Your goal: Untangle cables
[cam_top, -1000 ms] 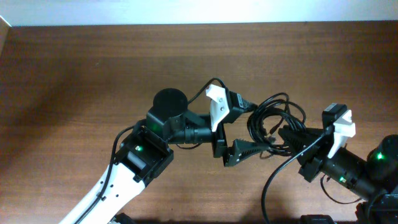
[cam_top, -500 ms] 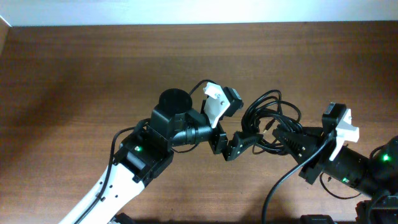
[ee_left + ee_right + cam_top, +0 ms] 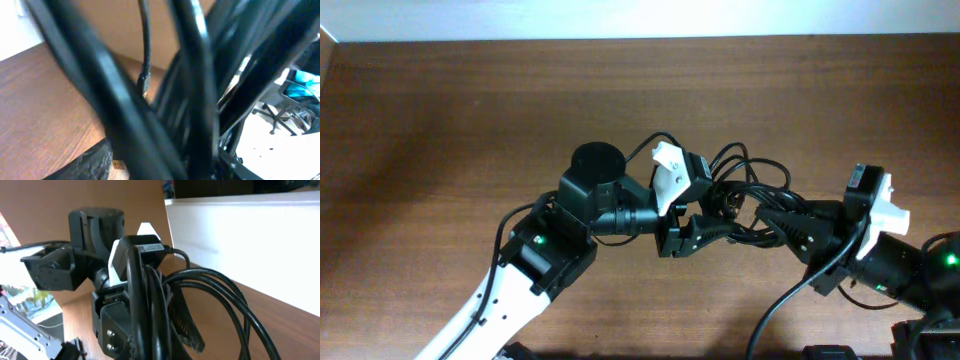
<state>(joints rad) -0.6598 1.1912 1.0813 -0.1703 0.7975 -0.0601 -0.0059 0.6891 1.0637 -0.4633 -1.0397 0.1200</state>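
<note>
Close to the right wrist camera, the cables (image 3: 142, 310) are gripped by the right fingers (image 3: 795, 215) in a tangled bunch over the bench (image 3: 440, 120); behind, the left fingers (image 3: 710, 230) are poked in, but their grip cannot be told

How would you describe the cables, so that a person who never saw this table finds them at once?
Above the table, look right of centre, where the left pincer and the right pincer meet. The cables are the thin black loops bunched between them. Unlike the thicker cord in front of the right pincer, they form a loose tangle.
</note>
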